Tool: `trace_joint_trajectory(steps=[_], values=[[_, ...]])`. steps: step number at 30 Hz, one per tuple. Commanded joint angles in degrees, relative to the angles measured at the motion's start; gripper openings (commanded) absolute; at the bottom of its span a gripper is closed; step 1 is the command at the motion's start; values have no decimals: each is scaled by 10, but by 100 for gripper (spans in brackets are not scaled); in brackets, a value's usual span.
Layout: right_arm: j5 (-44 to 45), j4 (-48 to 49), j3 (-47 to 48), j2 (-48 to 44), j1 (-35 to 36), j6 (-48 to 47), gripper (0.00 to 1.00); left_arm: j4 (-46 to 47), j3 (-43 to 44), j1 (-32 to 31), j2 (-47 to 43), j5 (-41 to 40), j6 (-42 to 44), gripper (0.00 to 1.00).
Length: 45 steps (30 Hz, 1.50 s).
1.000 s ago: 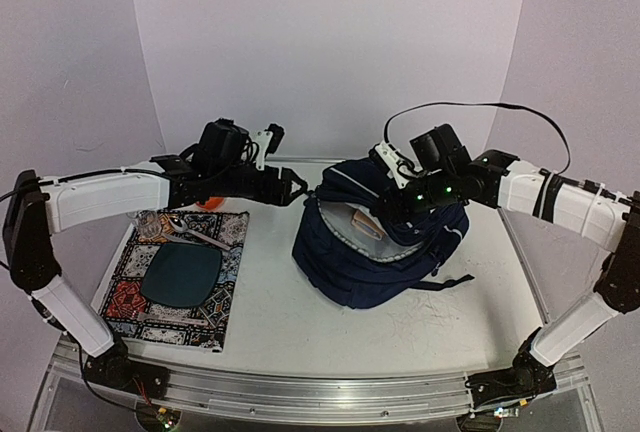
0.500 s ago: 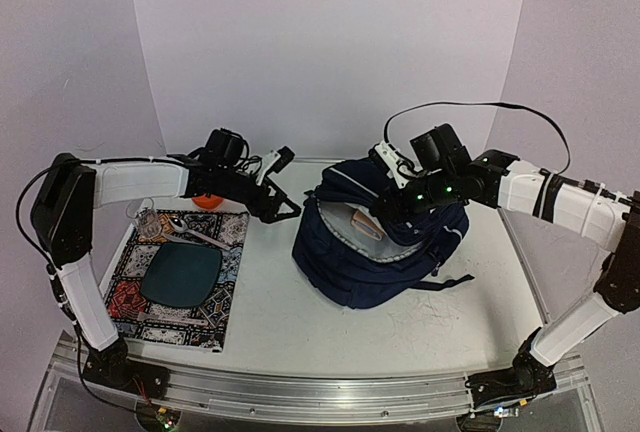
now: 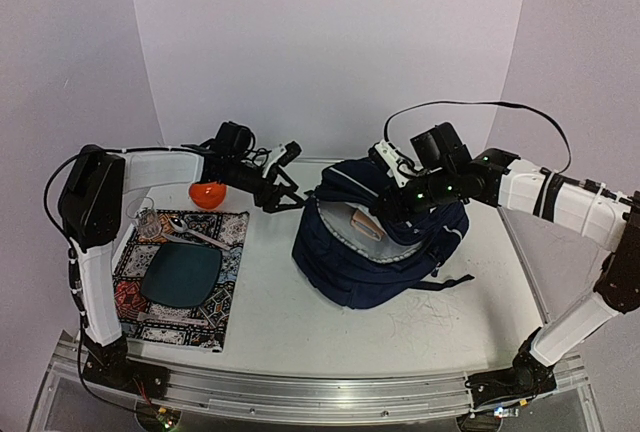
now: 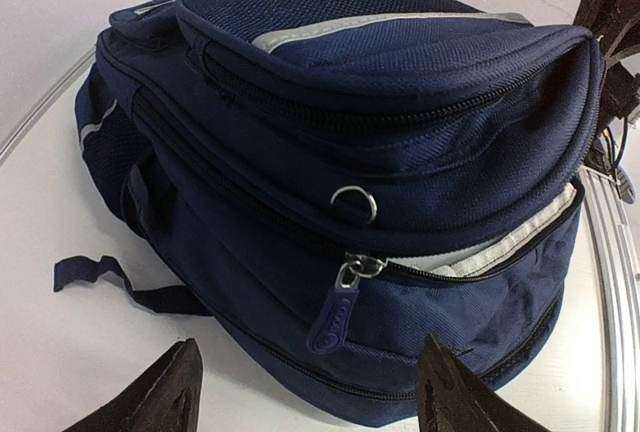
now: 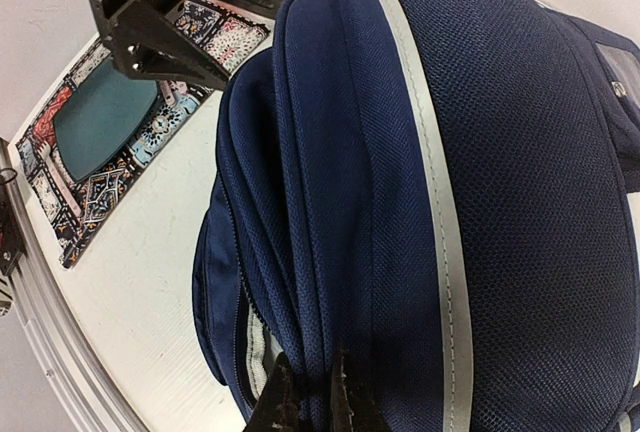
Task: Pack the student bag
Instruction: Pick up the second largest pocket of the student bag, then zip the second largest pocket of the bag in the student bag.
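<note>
Soft, even light left only a faint shadow under the student bag [image 3: 350,264], and the overhead view's edges bowed.

Two arms at the student bag [image 3: 350,262]
The bag lies just right of the spread left gripper [image 3: 287,192]; the right gripper [image 3: 383,214] meets its top.

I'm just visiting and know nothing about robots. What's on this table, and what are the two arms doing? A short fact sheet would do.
Main item: student bag, navy, lying on the table, main zip partly open
Right gripper: shut, pinching the bag's upper flap
Left gripper: open, empty, facing the bag's side, not touching it
Left of bag: patterned placemat with a dark plate and a spoon
Behind placemat: orange bowl
</note>
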Motion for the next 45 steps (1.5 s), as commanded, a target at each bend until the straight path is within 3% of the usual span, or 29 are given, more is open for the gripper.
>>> trace_joint_trajectory(steps=[1,5,11,21,28,33,45], values=[[-60,20,33,-6,9,6,0,-22,50,-1,36,67,20,71],[-60,20,35,-3,9,6,0,-34,75,-1,60,97,15,61],[-60,20,37,-1,9,8,0,-59,112,-1,84,118,8,38],[-55,19,40,-2,9,8,0,-65,62,-2,38,133,10,1],[-47,17,42,1,10,10,0,-65,6,-4,-32,87,-27,0],[-33,13,46,8,13,11,0,-66,-42,-43,-92,13,-54,0],[-11,-14,52,42,33,-12,0,-65,-112,-114,-184,-102,-217,0]])
